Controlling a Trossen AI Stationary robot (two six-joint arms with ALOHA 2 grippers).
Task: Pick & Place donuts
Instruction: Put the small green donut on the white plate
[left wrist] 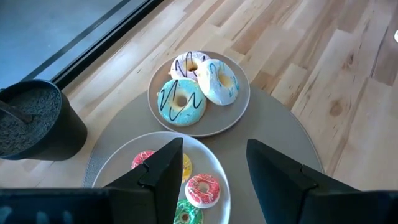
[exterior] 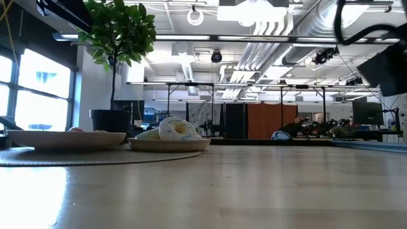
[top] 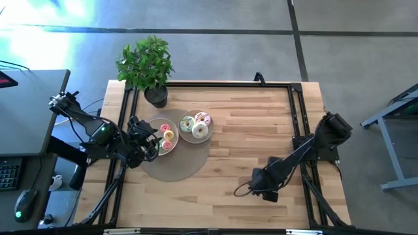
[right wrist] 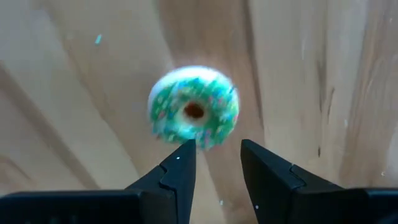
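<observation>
Two beige plates sit on a round grey mat (top: 175, 166). The far plate (left wrist: 239, 109) carries three larger donuts: one light blue with dark zigzag (left wrist: 180, 102), one white and blue (left wrist: 217, 81), one white with dark stripes (left wrist: 189, 62). The near plate (left wrist: 118, 162) holds mini donuts, pink (left wrist: 203, 190), yellow (left wrist: 185, 167), red-pink (left wrist: 142, 158) and green (left wrist: 183, 214). My left gripper (left wrist: 214, 165) hovers open over this plate (top: 163, 137). A green sprinkled donut (right wrist: 194, 112) lies flat on the bare wood just past the open fingers of my right gripper (right wrist: 217, 162), which is low near the table's near edge (top: 253, 189).
A potted plant (top: 147, 65) stands at the table's far left corner, its dark pot (left wrist: 31, 118) close to the plates. A dark frame rail (top: 209, 83) runs along the far edge and sides. Bare wood lies between the mat and my right arm (top: 300, 153).
</observation>
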